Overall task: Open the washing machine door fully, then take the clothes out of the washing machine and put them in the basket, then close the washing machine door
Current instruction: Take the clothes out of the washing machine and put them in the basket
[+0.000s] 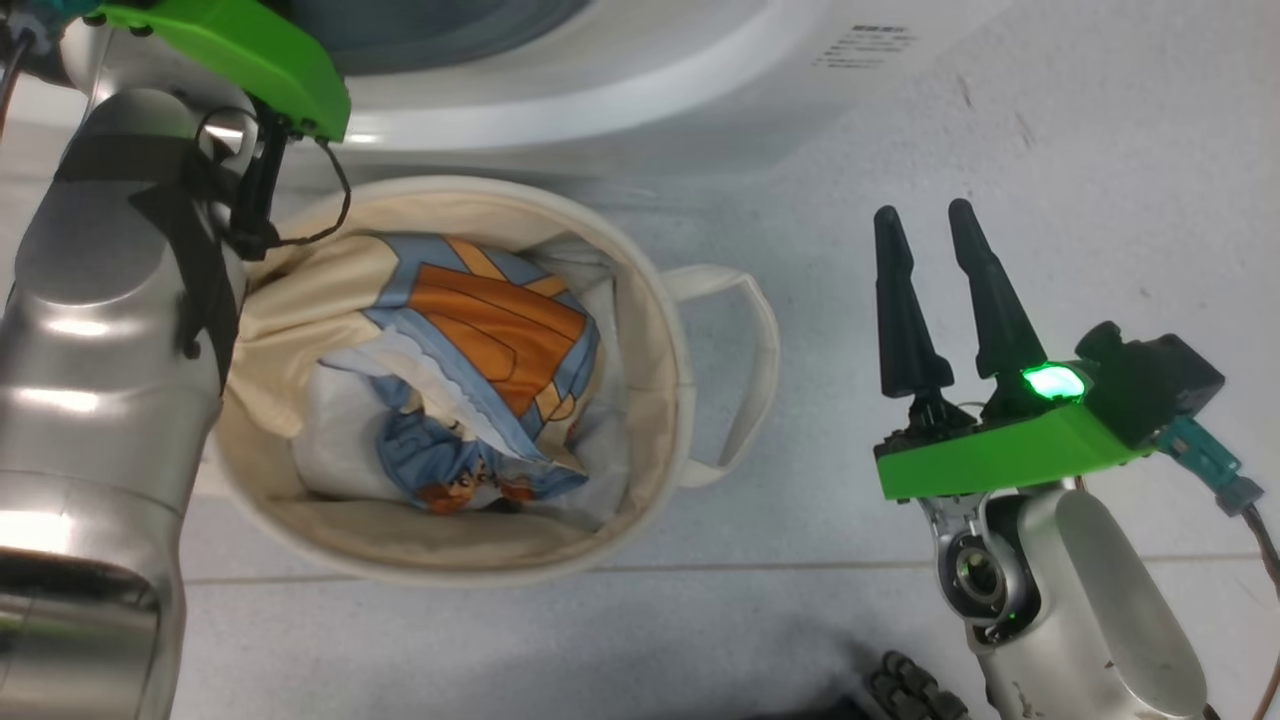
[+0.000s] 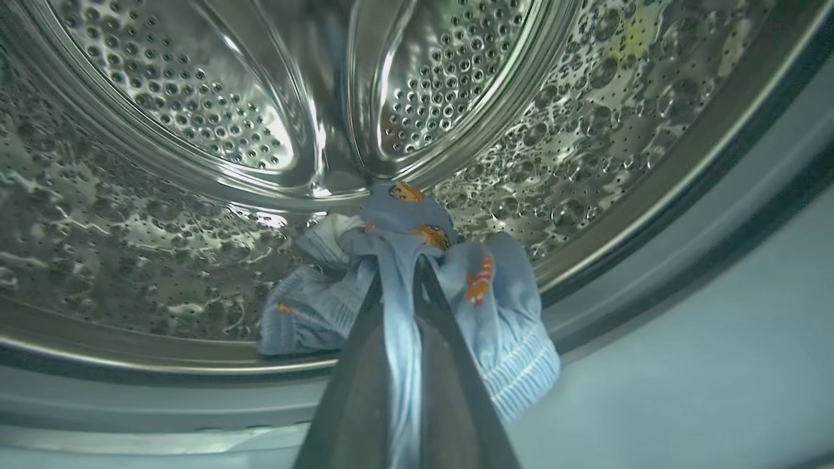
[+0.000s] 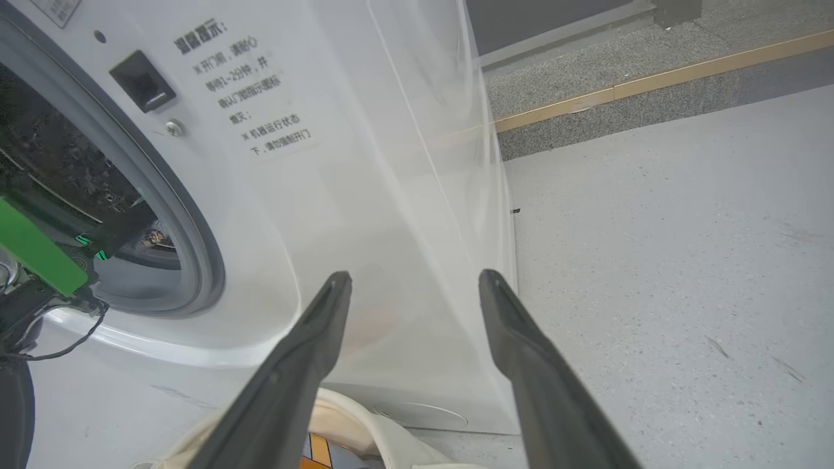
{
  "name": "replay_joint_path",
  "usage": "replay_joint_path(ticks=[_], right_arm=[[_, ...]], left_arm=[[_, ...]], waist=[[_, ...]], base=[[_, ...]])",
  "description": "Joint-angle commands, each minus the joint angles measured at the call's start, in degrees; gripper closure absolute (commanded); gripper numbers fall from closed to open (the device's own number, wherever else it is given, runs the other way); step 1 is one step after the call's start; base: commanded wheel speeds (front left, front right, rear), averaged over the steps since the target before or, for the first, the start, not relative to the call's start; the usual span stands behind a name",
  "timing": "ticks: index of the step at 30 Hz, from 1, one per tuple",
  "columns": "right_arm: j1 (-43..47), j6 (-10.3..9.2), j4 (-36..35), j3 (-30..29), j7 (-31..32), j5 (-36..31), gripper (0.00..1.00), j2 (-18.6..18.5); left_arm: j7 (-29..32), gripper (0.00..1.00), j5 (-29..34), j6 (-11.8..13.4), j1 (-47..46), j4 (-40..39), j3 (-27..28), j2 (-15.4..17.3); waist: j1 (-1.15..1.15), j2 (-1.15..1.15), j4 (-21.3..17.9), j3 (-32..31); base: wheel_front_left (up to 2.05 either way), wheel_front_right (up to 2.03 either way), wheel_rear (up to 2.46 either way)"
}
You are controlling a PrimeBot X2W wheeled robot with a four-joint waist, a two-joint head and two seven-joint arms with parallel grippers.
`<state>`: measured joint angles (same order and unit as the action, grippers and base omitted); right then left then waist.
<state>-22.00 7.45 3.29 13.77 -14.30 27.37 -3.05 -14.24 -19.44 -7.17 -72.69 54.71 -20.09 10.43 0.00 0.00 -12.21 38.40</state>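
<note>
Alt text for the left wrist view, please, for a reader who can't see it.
The left gripper is shut on a light blue garment printed with orange bears, low in the perforated steel drum.

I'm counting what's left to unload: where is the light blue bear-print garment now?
In the left wrist view, the light blue garment sits inside the steel drum, near its front lip, pinched by the left gripper.

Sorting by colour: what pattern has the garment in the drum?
The garment is light blue with orange bears; left wrist view.
</note>
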Motion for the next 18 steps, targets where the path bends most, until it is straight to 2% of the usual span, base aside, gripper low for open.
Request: replay_joint_path(ticks=[1,9,10,13,14,18], right_arm=[[1.5,0.03,-1.3,1.0,-0.7,-0.9,0.00,0.2],[2.7,0.03,-0.1,1.1,-0.7,-2.5,0.00,0.2],[3.1,0.03,0.2,1.2,-0.7,-2.6,0.00,0.2],[4.0,0.03,0.5,1.2,-0.7,-2.7,0.00,0.2],[4.0,0.03,0.5,1.2,-0.7,-2.7,0.00,0.2],[5.5,0.03,1.4,1.2,-0.7,-3.1,0.00,0.2]], left_arm=[[-0.6,1.00,-0.2,-0.3,0.4,-2.7,1.0,1.7],[-0.7,1.00,2.5,2.1,9.8,-17.8,5.0,2.5],[-0.7,1.00,2.1,2.2,13.5,-22.6,7.4,2.2],[-0.7,1.00,2.7,2.2,19.7,-30.4,11.4,2.5],[-0.7,1.00,2.7,2.2,19.7,-30.4,11.4,2.5],[-0.7,1.00,4.9,1.8,28.1,-41.3,15.7,1.8]], waist=[[0.00,0.00,1.1,-1.4],[0.00,0.00,3.7,-6.6],[0.00,0.00,4.1,-8.4],[0.00,0.00,4.5,-11.3],[0.00,0.00,4.5,-11.3],[0.00,0.00,5.0,-15.1]], base=[[0.00,0.00,0.00],[0.00,0.00,0.00],[0.00,0.00,0.00],[0.00,0.00,0.00],[0.00,0.00,0.00],[0.00,0.00,0.00]])
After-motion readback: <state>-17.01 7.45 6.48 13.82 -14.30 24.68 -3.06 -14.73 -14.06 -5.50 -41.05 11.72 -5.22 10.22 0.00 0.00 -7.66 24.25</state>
